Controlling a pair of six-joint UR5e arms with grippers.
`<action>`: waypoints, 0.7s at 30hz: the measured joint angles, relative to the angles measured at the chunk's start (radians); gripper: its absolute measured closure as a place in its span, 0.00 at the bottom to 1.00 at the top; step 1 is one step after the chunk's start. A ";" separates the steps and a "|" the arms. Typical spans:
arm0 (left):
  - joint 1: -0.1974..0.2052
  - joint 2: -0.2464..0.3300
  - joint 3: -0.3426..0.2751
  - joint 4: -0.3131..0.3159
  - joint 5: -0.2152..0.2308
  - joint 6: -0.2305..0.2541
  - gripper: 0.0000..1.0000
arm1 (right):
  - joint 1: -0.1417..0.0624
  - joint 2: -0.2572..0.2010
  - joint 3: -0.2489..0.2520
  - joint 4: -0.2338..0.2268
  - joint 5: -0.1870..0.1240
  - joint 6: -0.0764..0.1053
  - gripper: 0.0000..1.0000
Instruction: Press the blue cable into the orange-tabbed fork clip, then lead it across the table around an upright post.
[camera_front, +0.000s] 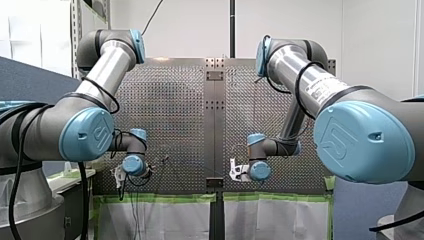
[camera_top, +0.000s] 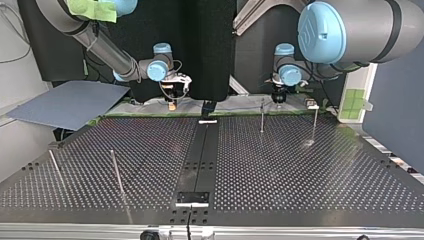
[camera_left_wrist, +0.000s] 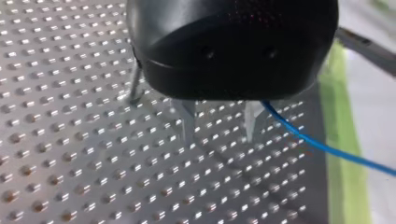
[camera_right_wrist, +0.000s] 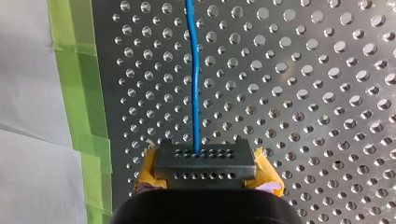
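My right end effector (camera_right_wrist: 205, 158), yellow-padded, is clamped on the thin blue cable (camera_right_wrist: 195, 79), which runs straight over the perforated metal worktop (camera_right_wrist: 303, 93). My left end effector (camera_left_wrist: 218, 123), metal-tipped, is spread apart, with the cable passing just beside it. Slim upright posts (camera_top: 261, 116) stand near it. Green tape (camera_right_wrist: 74, 70) edges the worktop.

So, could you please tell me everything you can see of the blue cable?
The blue cable is thin, smooth and plastic-looking. In the right wrist view it runs almost straight, slightly wavy, over the perforated table ahead of my right gripper, ending at a dark holed block there. In the left wrist view it emerges beside one metal finger of my open left gripper, outside the gap, and trails across the green tape. I cannot find it in the other views.
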 joint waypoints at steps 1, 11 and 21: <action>0.001 0.000 0.000 -0.008 0.008 0.008 0.00 | 0.000 0.000 0.000 0.000 0.000 0.000 1.00; 0.002 0.004 -0.025 -0.105 0.057 0.107 0.00 | 0.002 0.000 0.000 0.002 -0.001 0.000 1.00; 0.000 0.067 -0.107 -0.056 0.046 0.101 0.00 | 0.004 0.000 0.000 0.002 -0.002 0.000 1.00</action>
